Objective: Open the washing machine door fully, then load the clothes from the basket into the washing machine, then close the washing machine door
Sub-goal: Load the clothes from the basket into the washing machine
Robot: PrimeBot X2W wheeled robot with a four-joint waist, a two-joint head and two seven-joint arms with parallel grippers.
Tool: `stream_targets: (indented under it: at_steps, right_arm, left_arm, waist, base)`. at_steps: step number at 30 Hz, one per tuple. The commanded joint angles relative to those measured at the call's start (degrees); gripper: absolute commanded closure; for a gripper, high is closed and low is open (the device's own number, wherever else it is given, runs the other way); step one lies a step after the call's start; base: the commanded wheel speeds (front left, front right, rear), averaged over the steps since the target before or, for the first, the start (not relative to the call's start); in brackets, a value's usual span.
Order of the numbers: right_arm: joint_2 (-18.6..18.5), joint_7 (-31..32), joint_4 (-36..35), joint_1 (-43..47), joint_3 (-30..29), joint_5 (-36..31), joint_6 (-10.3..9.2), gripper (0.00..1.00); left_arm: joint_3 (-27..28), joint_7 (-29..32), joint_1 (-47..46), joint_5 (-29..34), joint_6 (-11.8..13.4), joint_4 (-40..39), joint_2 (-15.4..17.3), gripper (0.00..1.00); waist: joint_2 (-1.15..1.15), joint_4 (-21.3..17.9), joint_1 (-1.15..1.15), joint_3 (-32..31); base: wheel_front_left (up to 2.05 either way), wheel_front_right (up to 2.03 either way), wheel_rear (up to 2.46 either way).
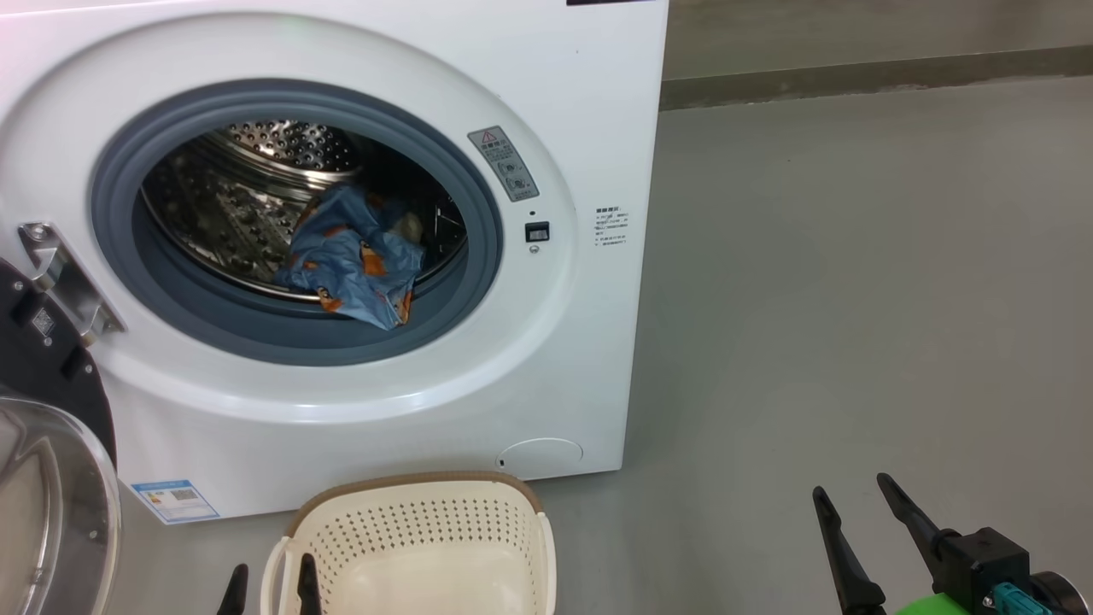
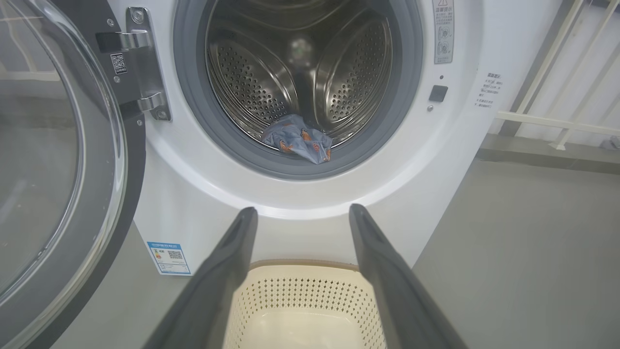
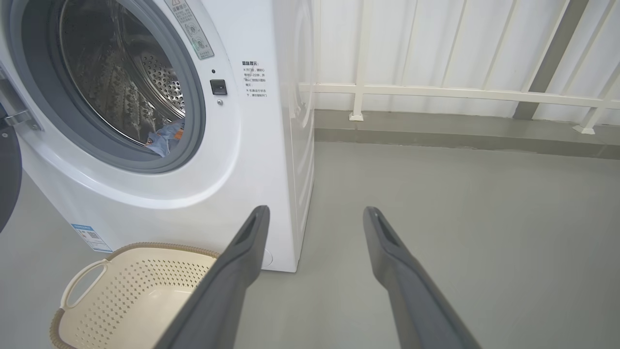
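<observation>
My left fingers (image 2: 227, 261) and right fingers (image 1: 841, 547) were both spread wide and held nothing, low over the floor (image 1: 854, 299) in front of the machine (image 1: 589, 102). The clothes (image 1: 354, 256) lay at the drum's front, and one corner drooped onto the gasket (image 1: 282, 337). If I swung the door (image 1: 51, 376) shut like that, the seal could pinch the fabric and the latch might not catch. The basket (image 1: 410, 480) stood close below the opening, so a careless reach could knock it. The door ran off the left edge and I couldn't see its handle. The basket's near half was cut off too. What showed of its bottom looked empty, though I couldn't be sure.
</observation>
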Motion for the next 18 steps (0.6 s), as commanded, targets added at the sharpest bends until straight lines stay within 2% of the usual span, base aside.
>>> stream_targets:
  at_steps: [1, 12, 18]
  right_arm:
    - [-0.75, 0.11, -1.76, -1.12, 1.2, 0.03, 0.25, 0.0]
    - [-0.51, -0.04, -1.85, -1.99, 1.84, 0.26, 0.25, 0.0]
    - [-0.32, -0.37, -2.19, -3.09, 1.81, 0.56, 0.25, 0.0]
  left_arm:
    - [2.11, -0.37, -1.31, 0.45, -0.33, -0.73, 0.14, 0.0]
    - [2.02, 0.02, -3.08, 0.19, -0.63, 0.5, 0.18, 0.0]
    - [1.21, 2.35, -7.59, 0.37, -1.25, 2.25, 0.96, 0.0]
  waist:
    - [0.0, -0.02, 0.0, 0.08]
    - [0.0, -0.51, 0.0, 1.84]
    - [0.0, -1.66, 0.0, 5.97]
  base:
    - [0.0, 0.0, 0.0]
    - [0.0, 0.0, 0.0]
    - [0.0, 0.0, 0.0]
